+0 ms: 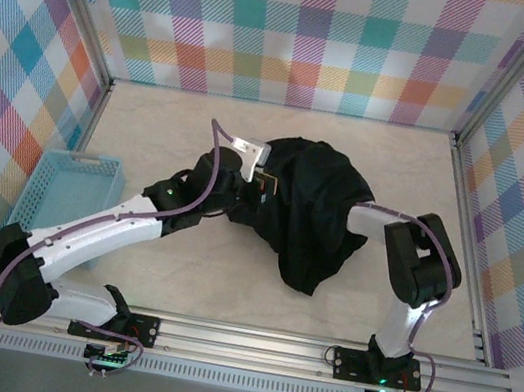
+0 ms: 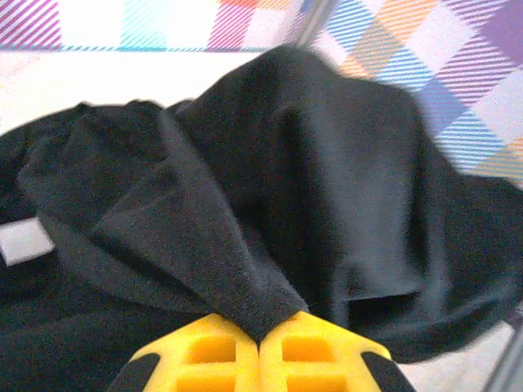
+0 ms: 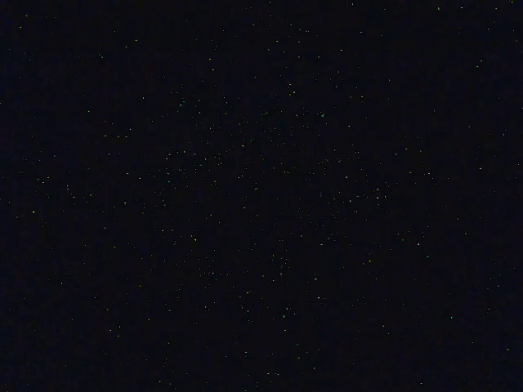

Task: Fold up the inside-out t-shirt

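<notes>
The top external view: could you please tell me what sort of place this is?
Probably a lab robot cell: plaid backdrop walls, aluminium framing, two arms bolted to a rail, a t-shirt on the tabletop.

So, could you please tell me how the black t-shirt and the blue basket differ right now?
The t-shirt is black, the basket light blue. The t-shirt is a limp, crumpled heap mid-table; the basket is a rigid rectangle at the left side. The left hand is shut on a fold of the t-shirt, while the basket lies ungripped.
</notes>
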